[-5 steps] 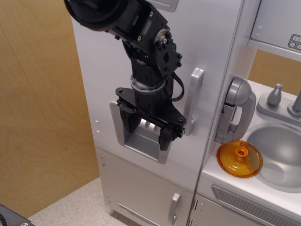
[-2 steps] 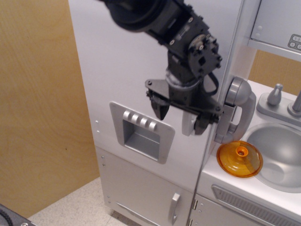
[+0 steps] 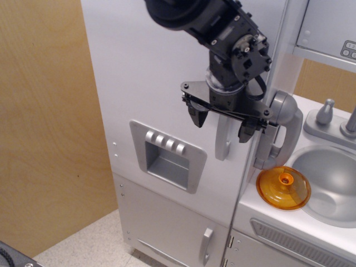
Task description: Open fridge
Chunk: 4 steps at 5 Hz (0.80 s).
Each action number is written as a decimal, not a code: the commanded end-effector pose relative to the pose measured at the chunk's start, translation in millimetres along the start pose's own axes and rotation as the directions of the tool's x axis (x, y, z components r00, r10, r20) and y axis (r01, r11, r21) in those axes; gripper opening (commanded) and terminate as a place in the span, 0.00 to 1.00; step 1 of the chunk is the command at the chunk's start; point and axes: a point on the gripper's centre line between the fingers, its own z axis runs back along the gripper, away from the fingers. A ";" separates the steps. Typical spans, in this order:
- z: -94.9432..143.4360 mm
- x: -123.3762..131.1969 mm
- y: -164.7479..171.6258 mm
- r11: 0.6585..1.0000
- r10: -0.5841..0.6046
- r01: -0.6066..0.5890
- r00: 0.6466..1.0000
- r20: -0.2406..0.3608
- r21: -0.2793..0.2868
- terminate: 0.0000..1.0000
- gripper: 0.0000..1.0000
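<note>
White laminate fills most of your view: the tall white toy-kitchen fridge (image 3: pixel 150 83) stands at the centre, its big door shut flush, with the grey recessed dispenser panel (image 3: pixel 168 156) and its four buttons low on the door face. The long vertical grey handle (image 3: pixel 223 142) runs down the door's right edge; only its lower part shows below the arm.

Your black gripper (image 3: pixel 222 123) is wide open and holds nothing. Its two fingers straddle the handle, one finger (image 3: pixel 198 116) to the left over the bare door, the other to the right near the door's edge. Whether either finger touches the handle you cannot tell from this angle.

A second ago the gripper hung in front of the dispenser panel, covering the buttons. Since then it has travelled up and to the right, and all four buttons are now exposed. In the last fraction of a second it has risen a little more and edged further right.

Just right of the fridge hangs a grey toy telephone handset (image 3: pixel 281 130), and a translucent orange round lid (image 3: pixel 283 188) lies beside the grey sink basin (image 3: pixel 328 181).
</note>
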 end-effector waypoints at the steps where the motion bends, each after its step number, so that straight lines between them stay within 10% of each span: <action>1: 11.1 12.0 2.9 1.000 0.003 -0.002 0.999 0.044 -0.012 0.00 0.00; 4: 30.9 -34.1 40.2 0.995 -0.094 0.093 0.995 -0.016 -0.036 0.00 0.00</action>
